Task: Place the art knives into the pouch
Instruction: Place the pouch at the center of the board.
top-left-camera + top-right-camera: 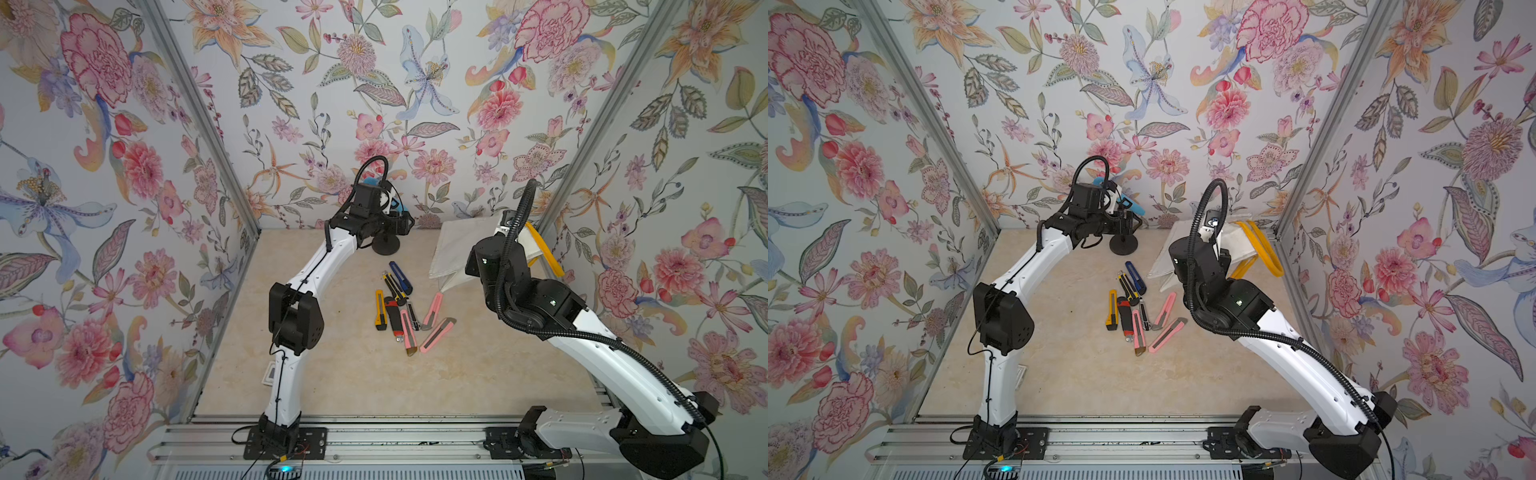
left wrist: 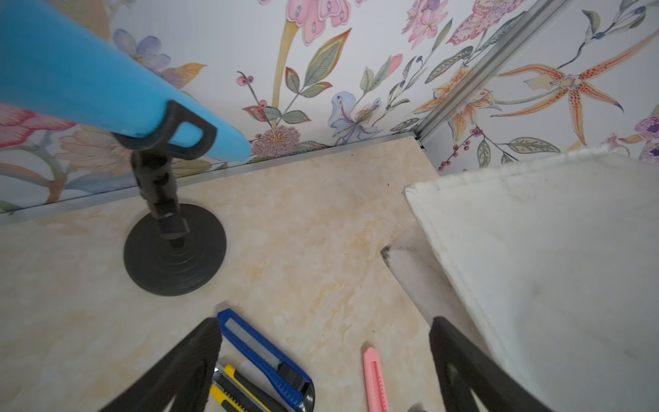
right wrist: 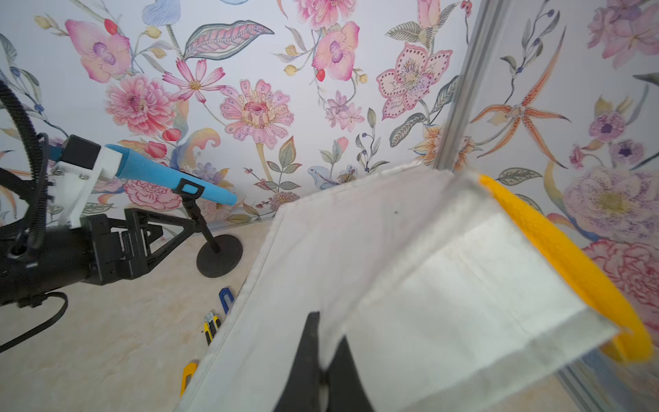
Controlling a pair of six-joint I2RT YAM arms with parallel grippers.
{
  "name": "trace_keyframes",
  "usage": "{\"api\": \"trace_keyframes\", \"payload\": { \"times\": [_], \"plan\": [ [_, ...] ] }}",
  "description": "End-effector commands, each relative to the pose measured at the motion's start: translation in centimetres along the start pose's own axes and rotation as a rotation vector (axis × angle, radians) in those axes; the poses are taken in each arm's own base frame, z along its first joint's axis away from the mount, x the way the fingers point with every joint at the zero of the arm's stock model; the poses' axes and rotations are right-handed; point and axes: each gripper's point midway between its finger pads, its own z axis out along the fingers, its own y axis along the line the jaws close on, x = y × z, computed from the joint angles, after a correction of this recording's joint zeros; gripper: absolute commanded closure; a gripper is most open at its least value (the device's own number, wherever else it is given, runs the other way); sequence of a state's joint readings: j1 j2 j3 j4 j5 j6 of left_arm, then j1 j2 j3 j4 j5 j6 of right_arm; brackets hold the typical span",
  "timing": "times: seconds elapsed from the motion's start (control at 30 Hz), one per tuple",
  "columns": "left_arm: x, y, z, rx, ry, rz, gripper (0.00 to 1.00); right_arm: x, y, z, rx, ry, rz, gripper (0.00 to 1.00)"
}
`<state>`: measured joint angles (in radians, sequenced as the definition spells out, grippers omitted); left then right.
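The pouch point(image 1: 455, 249) is held up over the far right of the table point(image 1: 332, 374), close to the wall, with its yellow handles point(image 1: 1262, 253) trailing toward that side. The right gripper point(image 3: 328, 342) is pinching a fold of the canvas, fingers pressed together on the cloth, and is holding the pouch raised off the table. This looks like an effort to carry the whole pouch.

The knives point(image 1: 405, 309) are lying in a loose cluster mid-table, just beside the pouch's near corner. None is being held, and which of them is the art knife cannot be told.

The left gripper point(image 2: 324, 324) is hovering empty, fingers spread wide, over the cluster's far end. It is near a black stand point(image 2: 174, 249) carrying a blue tube point(image 2: 89, 71).
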<state>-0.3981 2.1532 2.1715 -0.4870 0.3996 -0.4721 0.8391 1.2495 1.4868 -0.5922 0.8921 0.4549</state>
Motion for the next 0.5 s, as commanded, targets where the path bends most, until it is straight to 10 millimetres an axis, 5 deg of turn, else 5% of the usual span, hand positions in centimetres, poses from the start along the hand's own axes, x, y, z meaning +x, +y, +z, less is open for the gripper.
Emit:
{"api": "trace_keyframes", "payload": {
  "times": [0.0,0.2,0.33,0.47],
  "plan": [
    [-5.8,1.7,-6.4,-0.066,-0.181,0.002,0.06,-1.1,2.8,-0.4,-0.093,-0.023,0.03,1.0],
    [-7.9,5.0,-11.8,-0.194,-0.252,0.023,0.05,1.5,8.9,-0.4,-0.254,0.033,0.031,1.0],
    [-7.7,6.4,-14.5,-0.252,-0.269,0.013,0.05,3.3,14.0,-0.9,-0.36,0.057,-0.009,1.0],
    [-6.4,7.4,-17.0,-0.277,-0.288,-0.002,0.04,3.0,18.7,-2.2,-0.437,0.018,-0.08,1.0]
  ]
}}
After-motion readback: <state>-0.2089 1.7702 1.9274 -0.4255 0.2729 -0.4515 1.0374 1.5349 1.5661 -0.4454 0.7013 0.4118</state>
